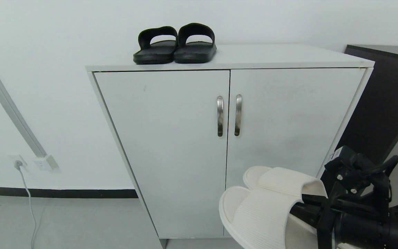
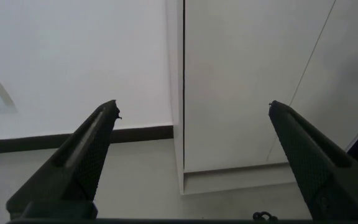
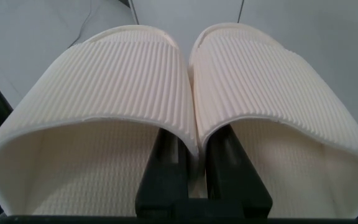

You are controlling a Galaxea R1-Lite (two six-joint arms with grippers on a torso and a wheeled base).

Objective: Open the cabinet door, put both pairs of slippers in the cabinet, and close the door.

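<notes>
1. White slippers: the pair is held side by side, toes towards the cabinet, in front of the lower part of the right door and not touching it. The straps are ribbed, soft-looking fabric over rounded soles.
2. Right hand: closed on the white slippers. One finger sits inside each strap and the two pinch the adjoining strap walls together.
3. Black slippers: these are moulded, matt and rubber-like. They stand together on the cabinet top, left of centre and near its front edge, toes facing out.
4. Cabinet: white, smooth and flat-panelled. Both doors are shut, and two slim metal handles stand upright either side of the centre seam.
5. Left hand: fingers spread wide and holding nothing. It is low, near the cabinet's left front corner.
6. Risks, as judged:
   - Neither door is open, and the right hand is loaded, so opening likely falls to the left hand.
   - The held pair hangs in the right door's swing path, so opening that door could strike it.
   - The grip bears on pliable straps only. The soles may sag or twist free on a quick move.
   - The handles are thin and smooth, so a shallow grip could slip off.
   - A jolt to the cabinet could shift the black pair off the front edge.
</notes>
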